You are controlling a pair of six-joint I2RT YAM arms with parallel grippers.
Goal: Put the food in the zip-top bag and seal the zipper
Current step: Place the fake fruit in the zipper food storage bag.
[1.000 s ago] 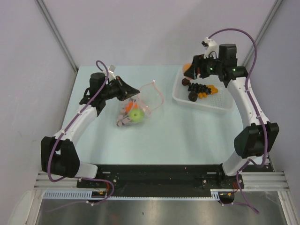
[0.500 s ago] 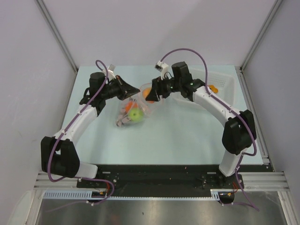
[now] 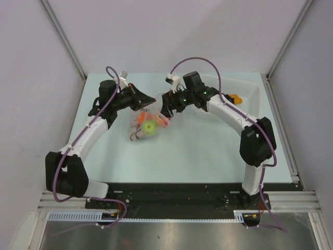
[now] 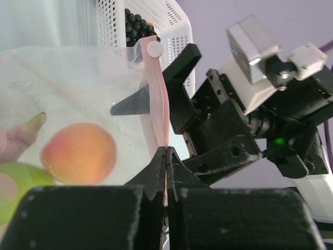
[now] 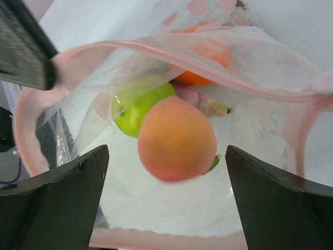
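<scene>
In zip-top bag [image 5: 270, 67]: peach-red fruit [image 5: 177, 138], green apple [image 5: 136, 112], orange ball [image 5: 195, 78]; in basket [image 4: 171, 21]: grapes [image 4: 136, 23]

White arms [image 3: 89, 131], black joints, purple cables [image 3: 197, 58]

**Clear, crinkly zip-top plastic bag [image 3: 147, 123] held open at my fingertips, with toy food inside**
Its thin pink-red zipper strip [image 4: 157, 104] is pinched between the closed tips of my left gripper [image 4: 165, 151] and rises upright from them. The mouth gapes in a loop straight ahead of my right gripper [image 5: 164, 156], whose fingers stand wide apart. Just past them, inside the mouth and touching neither finger, is a round peach-red fruit [image 5: 177, 138]. Deeper lie a green apple [image 5: 136, 110], a pink piece with a greenish tip [image 5: 202, 102] and an orange ball [image 5: 196, 78]. A dark grape cluster [image 4: 136, 26] sits beyond the bag, in the white perforated basket [image 4: 171, 21].
</scene>
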